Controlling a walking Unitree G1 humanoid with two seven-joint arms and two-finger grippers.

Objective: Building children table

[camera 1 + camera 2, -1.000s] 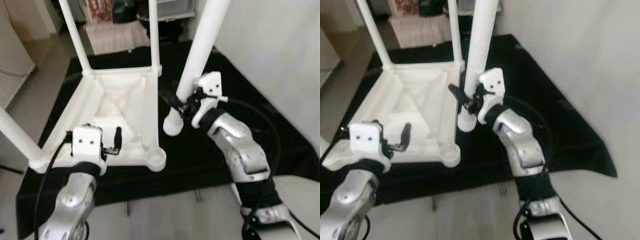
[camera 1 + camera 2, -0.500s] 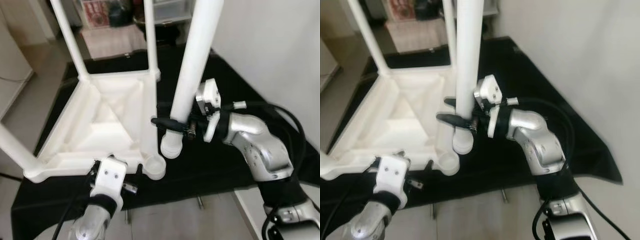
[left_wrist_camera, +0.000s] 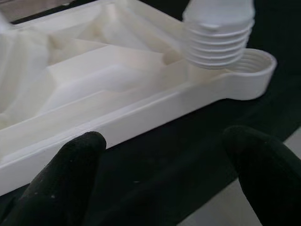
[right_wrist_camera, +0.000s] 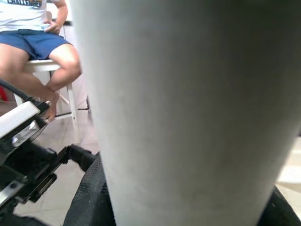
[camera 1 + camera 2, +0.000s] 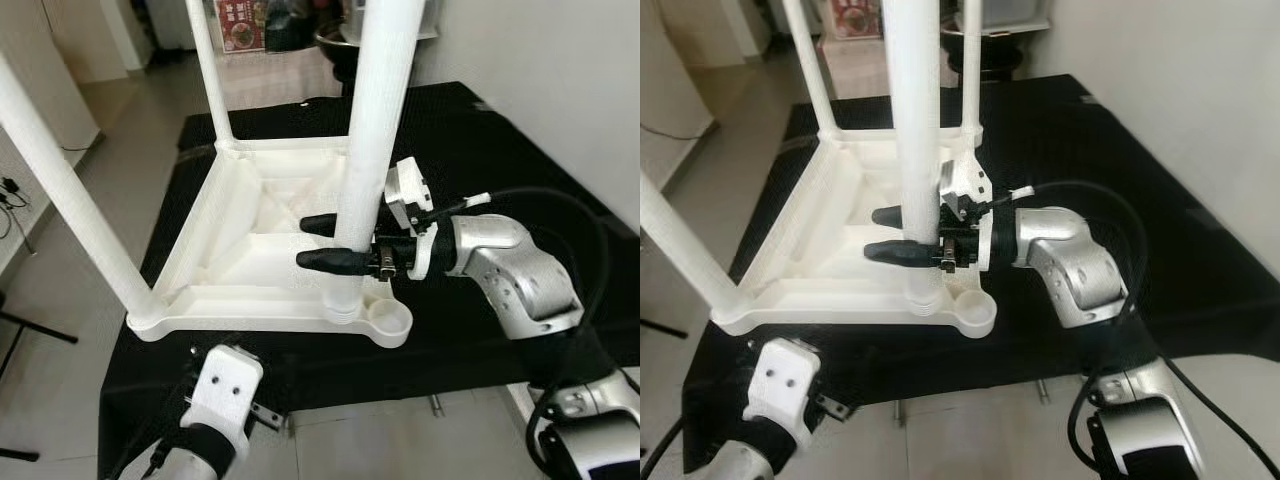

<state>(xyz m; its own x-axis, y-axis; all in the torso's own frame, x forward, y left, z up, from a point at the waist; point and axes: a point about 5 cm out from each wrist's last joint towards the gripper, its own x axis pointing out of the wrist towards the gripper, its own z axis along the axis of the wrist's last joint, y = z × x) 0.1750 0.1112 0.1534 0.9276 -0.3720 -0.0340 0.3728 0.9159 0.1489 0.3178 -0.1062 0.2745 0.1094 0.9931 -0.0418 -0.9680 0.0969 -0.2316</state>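
A white children's table top (image 5: 240,305) lies upside down on a black mat. My right gripper (image 5: 340,243) is shut on a loose white leg (image 5: 375,110) and holds it upright. The leg's threaded end (image 3: 217,37) hovers over the frame, just beside the open socket (image 5: 390,320) at the near right corner. In the right wrist view the leg (image 4: 188,113) stands between the fingers. My left gripper (image 3: 164,165) is open and empty, low in front of the table's near edge, with its wrist (image 5: 225,390) below the mat's front edge.
Fitted legs rise from the near left corner (image 5: 70,190) and the far corners (image 5: 205,60). The black mat (image 5: 490,140) runs to a white wall on the right. Bare floor lies to the left. A person (image 4: 37,42) sits on a white stool beyond.
My right gripper has carried the leg left, from over the mat to the table's near right corner. My left gripper has moved away from the table's near edge and dropped back below it.
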